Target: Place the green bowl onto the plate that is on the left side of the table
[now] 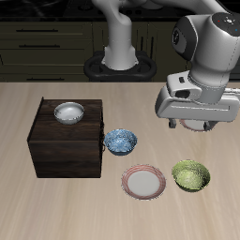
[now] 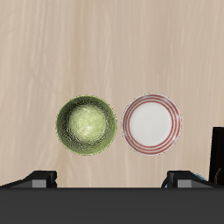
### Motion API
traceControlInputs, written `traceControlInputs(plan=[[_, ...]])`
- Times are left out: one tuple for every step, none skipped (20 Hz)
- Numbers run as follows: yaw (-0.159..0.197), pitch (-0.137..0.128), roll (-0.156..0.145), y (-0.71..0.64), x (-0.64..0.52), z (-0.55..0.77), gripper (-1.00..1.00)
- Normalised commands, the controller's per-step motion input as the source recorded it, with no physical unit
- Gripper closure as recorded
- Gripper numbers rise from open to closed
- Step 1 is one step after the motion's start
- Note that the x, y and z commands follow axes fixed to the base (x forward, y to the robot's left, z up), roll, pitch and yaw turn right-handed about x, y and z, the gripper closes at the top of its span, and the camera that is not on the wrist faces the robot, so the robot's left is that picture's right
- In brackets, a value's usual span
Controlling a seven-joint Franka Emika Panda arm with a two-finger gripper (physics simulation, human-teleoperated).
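The green bowl (image 1: 191, 174) (image 2: 87, 125) sits upright near the table's front edge, empty. Touching distance beside it lies a plate (image 1: 143, 181) (image 2: 151, 122) with a pinkish-red rim and a pale centre. Farther back, the plate on the left side (image 1: 194, 125) shows only as a sliver of red rim under my gripper (image 1: 191, 126). The gripper (image 2: 112, 180) hangs above the table, behind the bowl, open, with nothing between its fingers (image 2: 39, 178).
A dark wooden cabinet (image 1: 66, 141) stands on the other half of the table with a white-grey bowl (image 1: 69, 112) on top. A blue speckled bowl (image 1: 120, 141) lies between the cabinet and the front plate.
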Motion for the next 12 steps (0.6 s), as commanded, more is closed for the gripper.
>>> traceControlInputs(plan=[[0.063, -0.051, -0.069, -0.16, 0.1, -0.12, -1.0], [-0.144, 0.124, 0.051, 0.12, 0.14, -0.23, -1.0], [0.198, -0.101, 0.001, 0.07, 0.14, 0.0, -1.0], [-0.063, -0.024, -0.093, -0.26, 0.11, -0.04, -1.0], [-0.004, 0.009, 0.05, 0.07, 0.12, -0.06, -1.0], [0.0, 0.0, 0.0, -0.02, -0.04, 0.01, -1.0], [0.05, -0.027, -0.018, -0.26, 0.18, 0.03, -1.0], [-0.06, -0.048, -0.05, -0.14, 0.04, 0.06, -1.0], [0.043, -0.027, 0.089, -0.01, 0.07, 0.03, -1.0], [0.012, 0.003, -0.013, -0.1, 0.05, -0.04, -1.0], [0.058, 0.02, 0.059, 0.0, 0.06, -0.07, -1.0], [-0.034, -0.005, 0.028, -0.07, 0.01, -0.02, -1.0]])
